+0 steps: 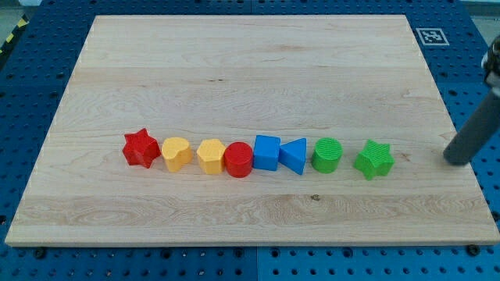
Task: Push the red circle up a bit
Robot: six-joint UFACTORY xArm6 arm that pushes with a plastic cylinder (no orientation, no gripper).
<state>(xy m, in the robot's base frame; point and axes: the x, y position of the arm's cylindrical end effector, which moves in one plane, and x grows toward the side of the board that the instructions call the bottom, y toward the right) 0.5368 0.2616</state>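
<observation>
The red circle [238, 160] lies in a row of blocks across the wooden board [250, 70], between a yellow hexagon [210, 155] on its left and a blue cube [266, 152] on its right, touching both. My tip [454, 161] is moving over the view's right edge of the board, far right of the red circle and right of the green star [374, 159].
The row runs from the view's left: red star [141, 148], yellow heart [176, 153], yellow hexagon, red circle, blue cube, blue triangle [294, 154], green circle [326, 154], green star. A tag marker [430, 36] sits at the top right corner.
</observation>
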